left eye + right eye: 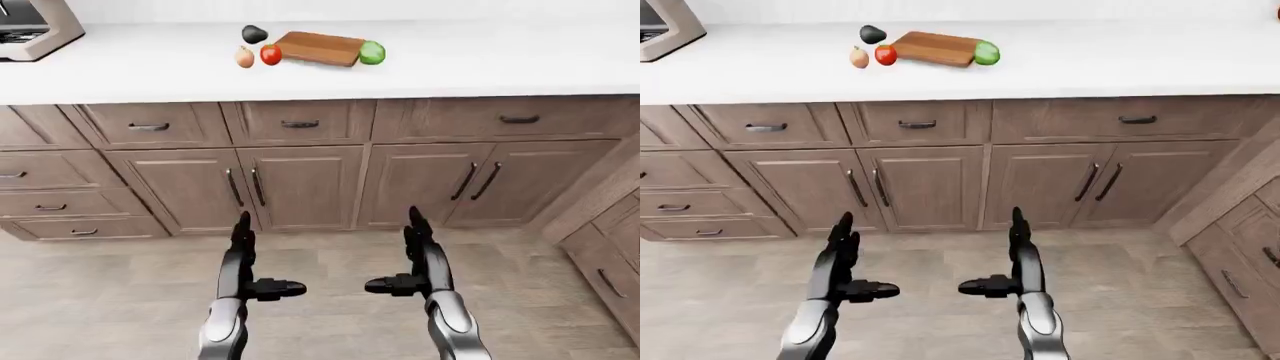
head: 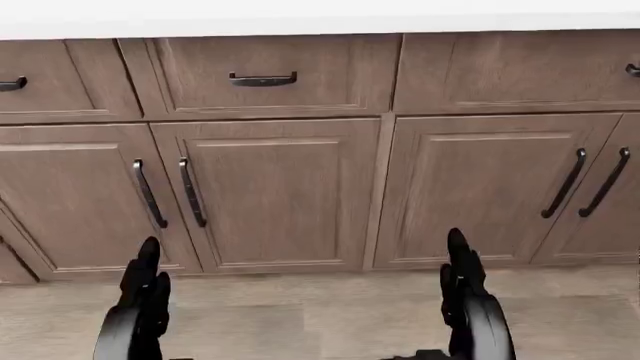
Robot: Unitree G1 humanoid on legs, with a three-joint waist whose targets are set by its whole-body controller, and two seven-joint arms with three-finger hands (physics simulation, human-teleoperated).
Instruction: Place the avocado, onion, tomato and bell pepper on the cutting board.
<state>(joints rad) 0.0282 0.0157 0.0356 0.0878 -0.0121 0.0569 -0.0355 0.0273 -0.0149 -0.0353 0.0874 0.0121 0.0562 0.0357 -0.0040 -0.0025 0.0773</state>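
Both hands hang low in the left-eye view, over the wood-look floor (image 1: 100, 300) and well apart from everything on the table (image 1: 480, 60). The left hand (image 1: 245, 262) and right hand (image 1: 415, 259) each point their fingers up toward the cabinets (image 1: 300, 187), thumbs jutting inward at each other — spread wide, holding nothing.

The task's things sit at the top of that view, on the white table. The cutting board (image 1: 320, 48) lies bare. The bell pepper (image 1: 372, 52) touches its right end; the tomato (image 1: 270, 54) sits just beside its left end, the onion (image 1: 245, 57) just left of the tomato, and the avocado (image 1: 254, 34) above those two. An appliance (image 1: 30, 26) stands at the far left.

The head view shows only cabinet doors, drawers and the tips of both hands — no produce
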